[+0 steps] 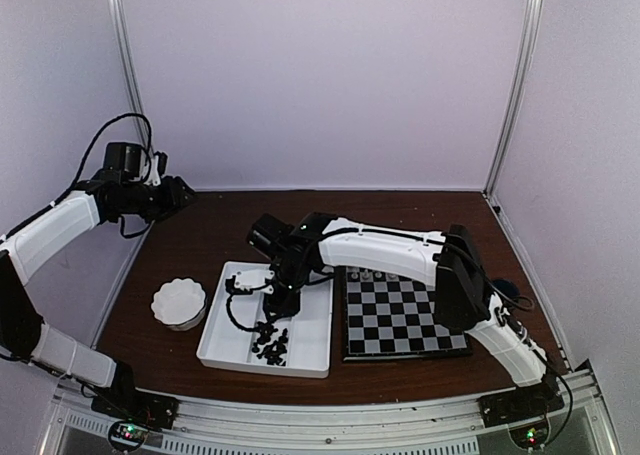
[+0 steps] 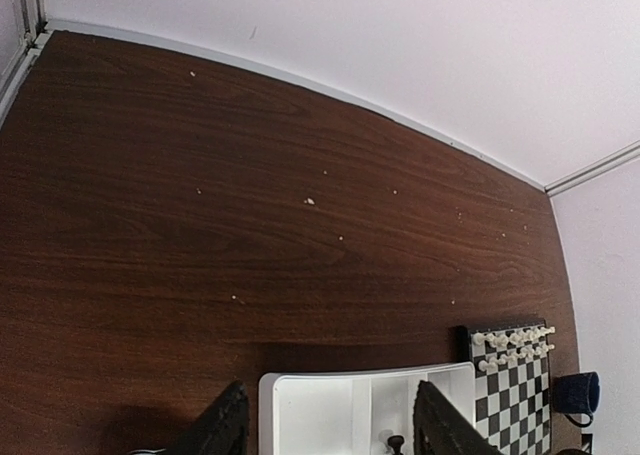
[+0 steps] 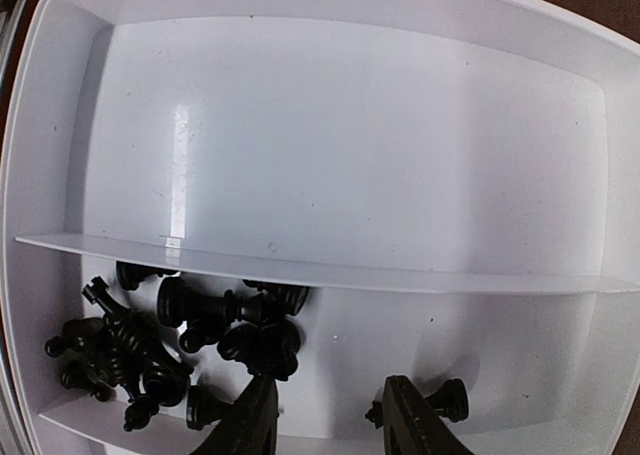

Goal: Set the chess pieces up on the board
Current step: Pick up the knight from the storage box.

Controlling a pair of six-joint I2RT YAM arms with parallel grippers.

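So the right gripper [image 3: 330, 400] hung low over the near compartment of the white rectangular plastic tray [image 3: 350, 125]. Its jaws were partway apart with nothing between them but tray floor.

The heap of tiny black plastic chess pieces [image 3: 195, 307] sat just ahead and to the left in the wrist view, pretty much touching the finger [image 3: 250, 420] on that side. They were all tipped over and tangled, long axes pointing every which way, though one fat piece lay roughly crosswise to the fingers. One stray black piece [image 3: 450, 400] sat just outside the other finger. My guess: the pick needed a small shift toward the heap, or the stray was the easier grab since it sat alone.

Past the thin white divider [image 3: 400, 278], the bigger compartment showed only bare plastic.

Further out, the small black-and-white checked chessboard [image 1: 400, 320] lay just right of the tray. It had two rows of tiny white chess pieces [image 2: 512, 343] along its far edge, and the near rows were bare. The white scalloped bowl [image 1: 180, 303] sat left of the tray.

The left gripper [image 2: 330, 395] was up high at the far left, jaws apart and holding nothing, so the right arm was clearly the nearer one.
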